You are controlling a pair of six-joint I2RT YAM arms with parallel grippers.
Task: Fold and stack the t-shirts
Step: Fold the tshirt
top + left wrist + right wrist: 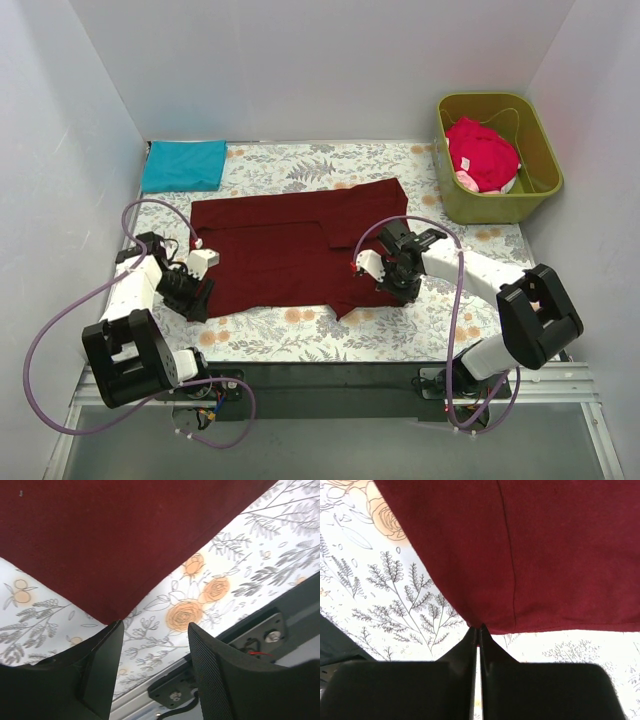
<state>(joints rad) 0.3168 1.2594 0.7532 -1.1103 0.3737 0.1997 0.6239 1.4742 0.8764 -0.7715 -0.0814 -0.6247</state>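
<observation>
A dark maroon t-shirt (290, 255) lies spread flat on the floral tablecloth mid-table. My right gripper (479, 628) is shut, pinching the corner of its hem at the near right (393, 290). The maroon cloth (530, 555) fills the upper part of the right wrist view. My left gripper (155, 630) stands open at the shirt's near left corner (203, 300). The tip of the maroon cloth (112, 612) ends just at one finger (100, 670), not between the two. A folded teal t-shirt (183, 165) lies at the back left. A red-pink t-shirt (482, 155) is bunched in the tub.
An olive-green tub (545, 150) stands at the back right corner. White walls close in the table on three sides. The table's near edge with a dark metal rail (330, 385) runs just behind my left gripper, also in the left wrist view (260, 630).
</observation>
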